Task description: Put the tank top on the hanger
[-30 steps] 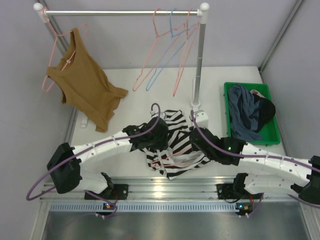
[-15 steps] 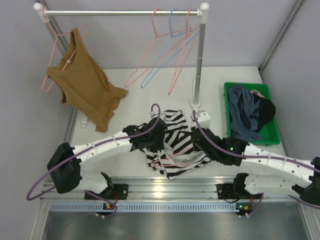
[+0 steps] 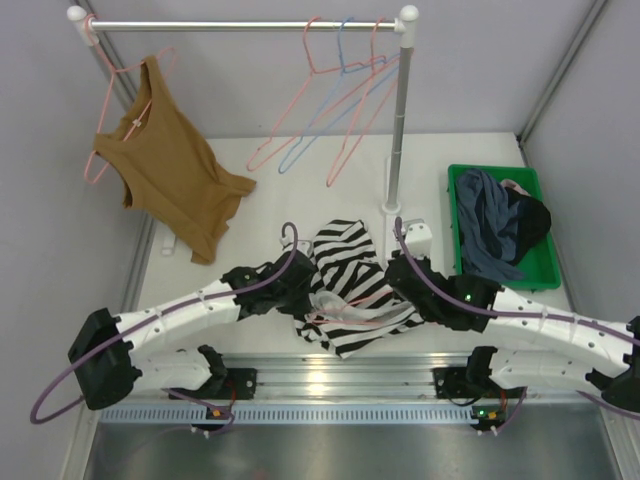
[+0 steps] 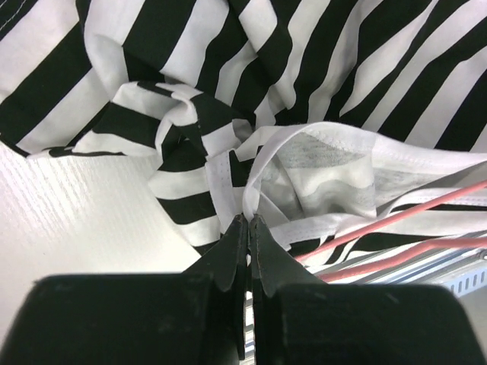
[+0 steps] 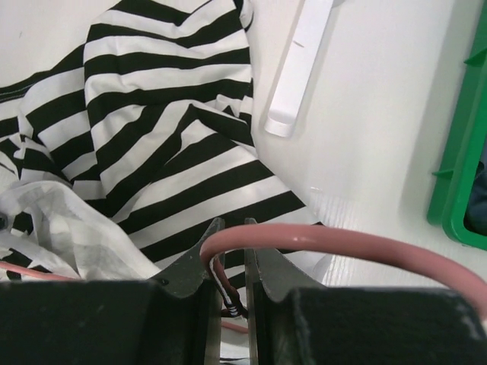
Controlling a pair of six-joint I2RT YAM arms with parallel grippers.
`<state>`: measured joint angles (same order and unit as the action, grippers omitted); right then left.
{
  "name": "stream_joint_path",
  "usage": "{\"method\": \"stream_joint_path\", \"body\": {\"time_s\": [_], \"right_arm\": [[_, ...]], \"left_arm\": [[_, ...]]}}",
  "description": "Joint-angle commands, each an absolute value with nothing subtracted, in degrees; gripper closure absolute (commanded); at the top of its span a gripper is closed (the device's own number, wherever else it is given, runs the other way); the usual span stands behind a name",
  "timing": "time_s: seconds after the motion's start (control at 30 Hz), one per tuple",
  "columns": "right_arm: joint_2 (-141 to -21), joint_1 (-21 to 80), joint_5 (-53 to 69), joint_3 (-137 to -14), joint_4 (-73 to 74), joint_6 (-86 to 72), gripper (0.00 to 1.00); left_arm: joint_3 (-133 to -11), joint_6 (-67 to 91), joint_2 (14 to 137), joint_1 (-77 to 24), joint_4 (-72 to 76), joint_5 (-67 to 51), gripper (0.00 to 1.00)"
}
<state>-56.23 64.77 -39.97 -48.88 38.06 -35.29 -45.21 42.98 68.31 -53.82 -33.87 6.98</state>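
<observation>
The striped tank top (image 3: 345, 262) lies crumpled on the white table (image 3: 270, 170), at about 6 o'clock of it, near the front edge and between the two arms. The pink wire hanger (image 5: 342, 239) is partly inside the cloth, and its hook comes out at 3 o'clock of the garment. There the right gripper (image 5: 232, 232) has its fingers closed on the hook wire. At 9 o'clock the left gripper (image 4: 249, 224) is pinched fully together on a white hemmed edge.

I judge the step is to draw this edge over the hanger's shoulder. The right arm should hold the hanger steady while the left pulls slowly toward 9 o'clock, so the thin wire does not catch in a fold.
</observation>
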Motion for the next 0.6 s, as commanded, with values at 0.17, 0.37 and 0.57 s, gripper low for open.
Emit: {"method": "stream_joint_path", "body": {"time_s": [0.17,0.37,0.57], "right_arm": [[-57.4,65.4,-47.3,-54.4,42.1,-39.9,1.00],[-57.8,65.2,-47.9,-54.7,42.4,-40.1,1.00],[-58.4,65.2,-47.4,-54.4,41.8,-39.5,1.00]], "left_arm": [[-43.9,44.7,63.9,-54.0,-36.0,5.3,1.00],[-45.7,44.1,62.4,-54.1,-37.8,4.6,1.00],[-50.2,43.2,61.4,-54.2,-40.3,5.5,1.00]]}}
